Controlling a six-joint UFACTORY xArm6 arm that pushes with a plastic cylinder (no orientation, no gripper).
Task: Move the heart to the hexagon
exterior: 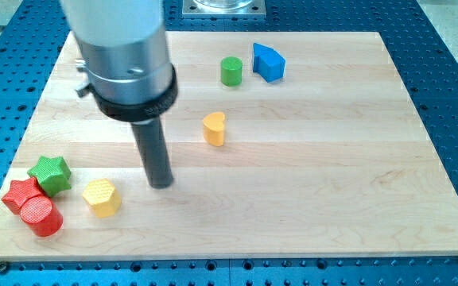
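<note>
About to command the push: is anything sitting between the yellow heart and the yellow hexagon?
No block lies between the yellow heart and the yellow hexagon. Only my tip stands near that line, just to the hexagon's right, lower left of the heart.

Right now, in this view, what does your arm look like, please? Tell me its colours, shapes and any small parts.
My arm is a wide, pale grey cylinder with a shiny metal band and a thick black ring under it. A small screw-like stub sticks out on the view's left. Below the ring comes a straight dark grey rod, round and plain, down to my tip. I see no cables or markings.
</note>
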